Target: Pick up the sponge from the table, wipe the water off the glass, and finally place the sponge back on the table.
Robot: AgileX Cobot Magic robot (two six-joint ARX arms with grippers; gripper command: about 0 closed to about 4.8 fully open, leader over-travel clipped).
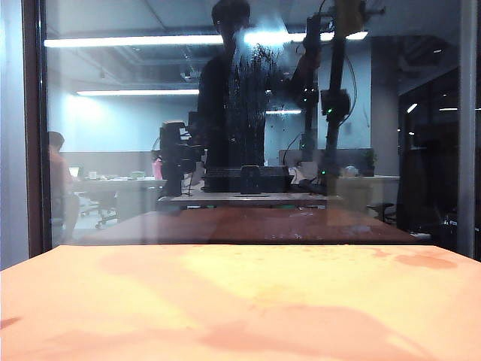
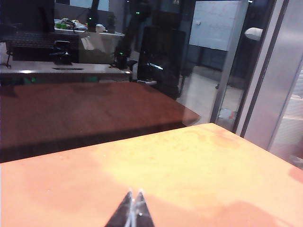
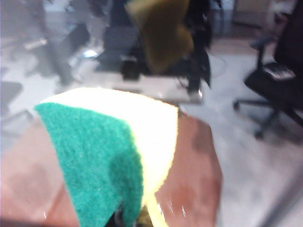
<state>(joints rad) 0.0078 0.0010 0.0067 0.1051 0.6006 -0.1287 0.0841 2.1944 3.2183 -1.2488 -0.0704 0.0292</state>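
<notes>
Right pincer (image 3: pixel 130 218) clamped on sponge (image 3: pixel 102 156) before glass (image 1: pixel 248 113); left pincer (image 2: pixel 132 213) closed, empty, over tabletop (image 2: pixel 189 165)

We see a dim bluish office: two ceiling strip lights (image 1: pixel 135 40), desks (image 1: pixel 120 184) with clutter, a seated person (image 1: pixel 58 180) at far left, a black swivel chair (image 3: pixel 279 80) on pale floor, a whiteboard (image 2: pixel 218 23) beyond.

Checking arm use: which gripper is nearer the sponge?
Right. The right gripper is shut on the sponge, up by the glass. The left gripper is shut, low over the table, no sponge nearby.
</notes>
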